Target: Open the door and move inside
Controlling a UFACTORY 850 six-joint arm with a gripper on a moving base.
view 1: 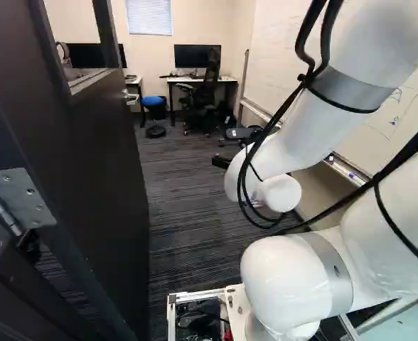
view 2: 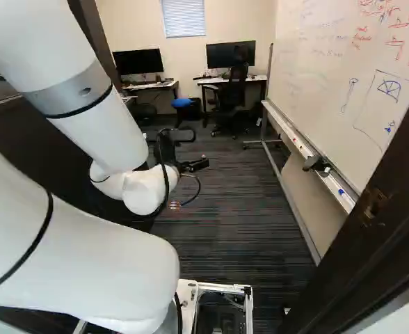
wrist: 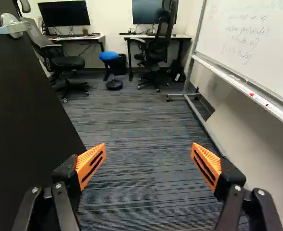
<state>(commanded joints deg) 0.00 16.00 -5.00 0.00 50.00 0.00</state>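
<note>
My gripper (view 2: pixel 196 149) is held low ahead of the arm, inside the room, in the right base view. In the wrist view the gripper (wrist: pixel 148 149) stands wide open, its orange pads apart with only carpet beyond them. The dark door (view 1: pixel 99 156) stands swung open into the room along the left of the left base view, its silver lever handle (view 1: pixel 131 97) on the room-facing side. In the wrist view the same door (wrist: pixel 28 106) runs beside one finger, and its handle (wrist: pixel 14 26) is farther ahead, out of the gripper's grasp.
Door frame (view 2: pixel 378 223) close on the right; hinge (view 1: pixel 17 199) on the left. A wheeled whiteboard (view 2: pixel 350 90) lines the right side, its metal foot (wrist: pixel 189 95) on the carpet (wrist: pixel 127 163). Desks (wrist: pixel 180 36), office chairs (wrist: pixel 156 50) and a blue stool (wrist: pixel 109 56) stand at the far wall.
</note>
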